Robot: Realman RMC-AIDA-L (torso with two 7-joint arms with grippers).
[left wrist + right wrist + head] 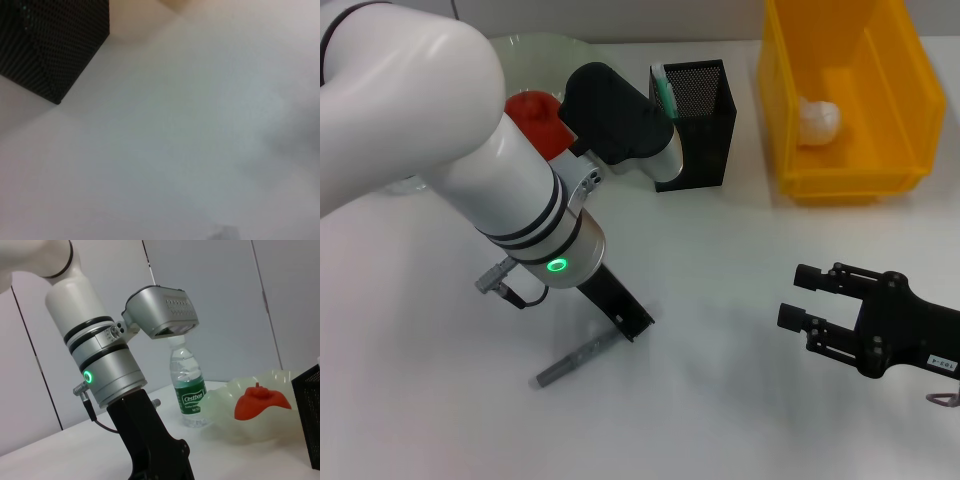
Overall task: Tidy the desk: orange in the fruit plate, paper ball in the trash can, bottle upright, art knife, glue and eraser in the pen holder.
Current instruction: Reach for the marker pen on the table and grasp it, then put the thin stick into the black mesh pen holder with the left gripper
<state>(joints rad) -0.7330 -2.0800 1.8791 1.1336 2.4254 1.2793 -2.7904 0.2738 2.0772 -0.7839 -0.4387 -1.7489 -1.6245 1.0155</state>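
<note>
The grey glue lies flat on the white desk. My left gripper reaches down to the glue's right end. The black mesh pen holder stands behind, with the mint-green art knife inside. The orange rests in the pale-green fruit plate. The paper ball sits in the yellow trash can. The bottle stands upright beside the plate. My right gripper hovers open and empty at the lower right. The eraser is out of view.
My large white left arm spans the left half of the head view and hides the desk behind it. A small grey connector with a cable sticks out of the wrist. Bare tabletop lies between the two grippers.
</note>
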